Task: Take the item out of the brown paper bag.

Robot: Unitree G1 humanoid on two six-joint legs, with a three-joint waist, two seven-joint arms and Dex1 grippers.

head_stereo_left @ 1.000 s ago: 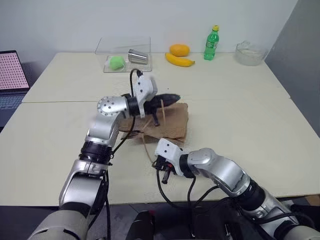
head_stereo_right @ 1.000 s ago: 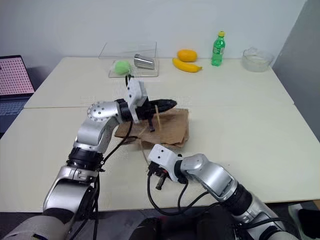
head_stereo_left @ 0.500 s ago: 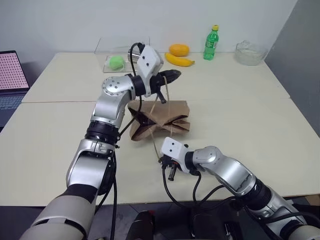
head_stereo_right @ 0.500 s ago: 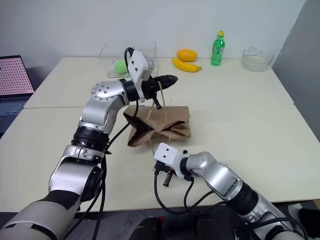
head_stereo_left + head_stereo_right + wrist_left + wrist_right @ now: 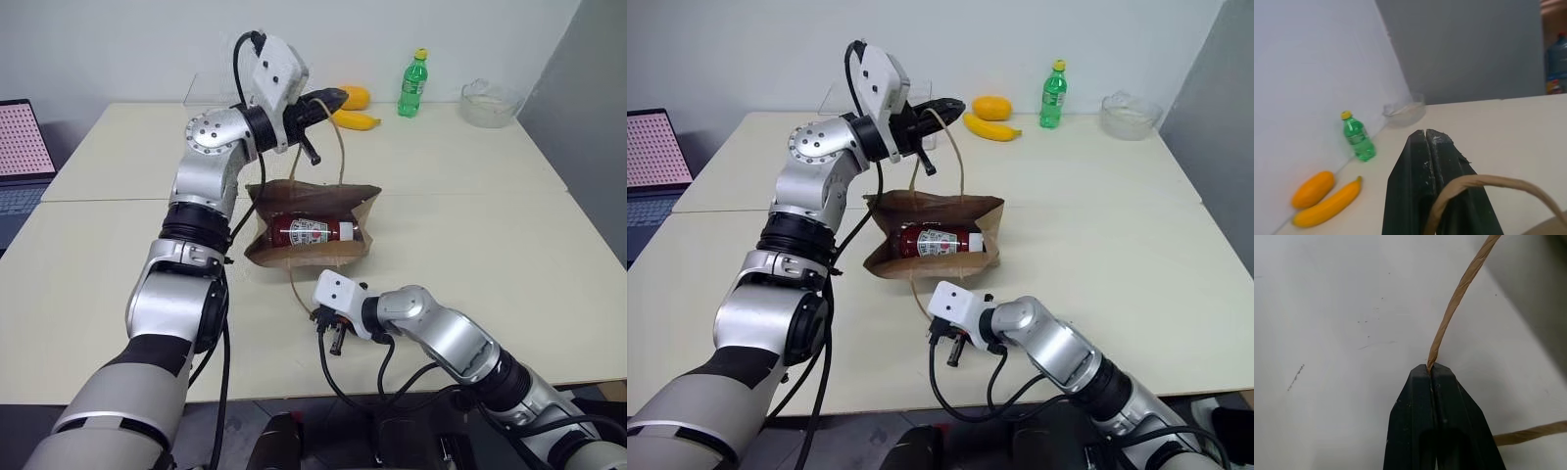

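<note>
Both grippers pinch bag handles; the item [image 5: 313, 231] lies crosswise, pale end rightward.

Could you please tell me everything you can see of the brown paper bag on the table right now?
The creased brown kraft paper bag lies on the cream table with its mouth pulled open, showing a red bottle with a white label lying inside. It has two thin tan cord loop handles. The left tool, raised above the bag, is shut on the far handle; the right tool, low near the table's front, pinches the near handle.
</note>
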